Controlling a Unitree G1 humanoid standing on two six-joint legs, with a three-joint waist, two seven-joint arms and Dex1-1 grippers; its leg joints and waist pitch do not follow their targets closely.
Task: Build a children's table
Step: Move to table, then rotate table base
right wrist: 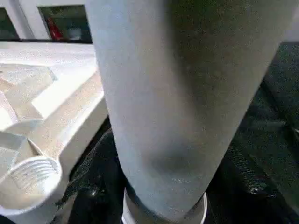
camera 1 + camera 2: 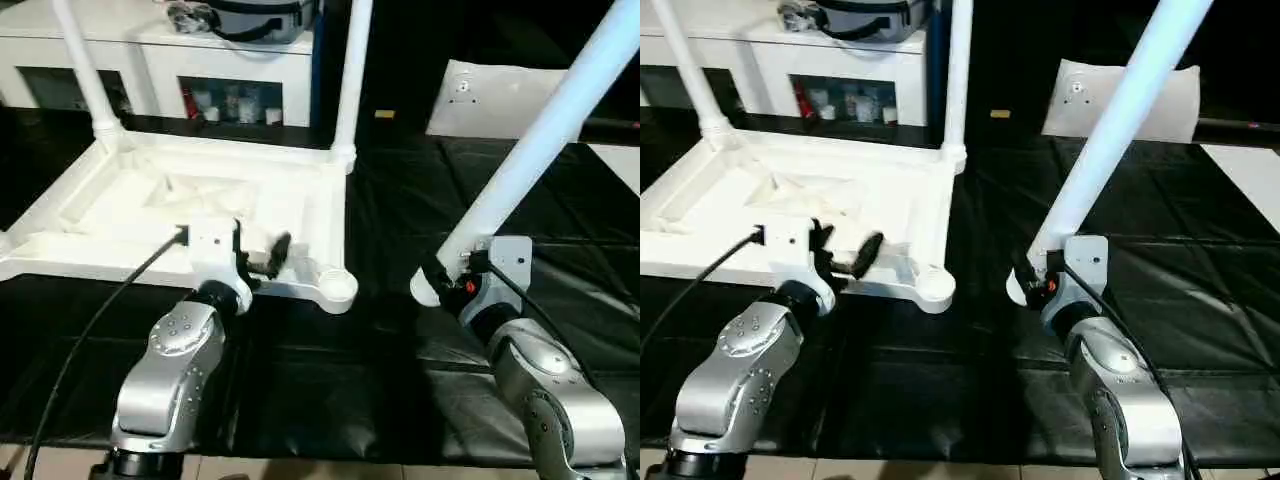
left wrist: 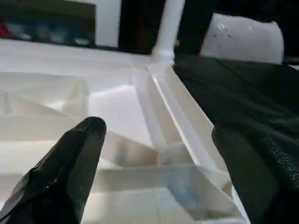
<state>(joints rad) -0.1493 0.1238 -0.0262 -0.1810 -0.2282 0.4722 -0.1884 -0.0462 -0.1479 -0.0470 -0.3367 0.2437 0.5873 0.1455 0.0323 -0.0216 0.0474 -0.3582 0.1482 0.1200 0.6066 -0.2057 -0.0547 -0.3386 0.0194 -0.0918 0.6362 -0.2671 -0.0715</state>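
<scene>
Tabletop [image 2: 150, 205] is the landmark: white plastic, rectangular, lying underside up on a black mat [image 2: 400, 340], raised ribs crossing its hollow. Its left part is cut off by the frame edge.

Legs seen: three. Two stand upright in the tabletop's far corner sockets, the far-left leg [image 2: 85, 70] and the far-right leg [image 2: 352, 75]; both run out of the top of the frame, so their ends are hidden. All are white, round and tapered.

Over the tabletop's near edge, left of its near-right corner, the left gripper [image 2: 262, 252] hangs with its two black fingers [image 3: 70, 163] spread wide, nothing between them. In the left wrist view the ribs and the right rim show between the fingers.

Near-right corner socket [image 2: 338, 287] is empty, a round open ring; the right wrist view shows ridges inside it. The near-left corner is out of frame.

Right of the tabletop, apart from it, the right gripper [image 2: 440, 275] is clamped on the third leg [image 2: 545, 125] near its lower end. That leg tilts up and away to the right and is cut by the frame's top. Its lower end hangs just above the mat, right of the empty socket. Fingers mostly hidden by the leg.

Behind the tabletop: a white cabinet [image 2: 160, 60] with dark compartments; items inside are too blurred to name. Behind and right of the tabletop lies a white pillow-like slab [image 2: 500, 95].
</scene>
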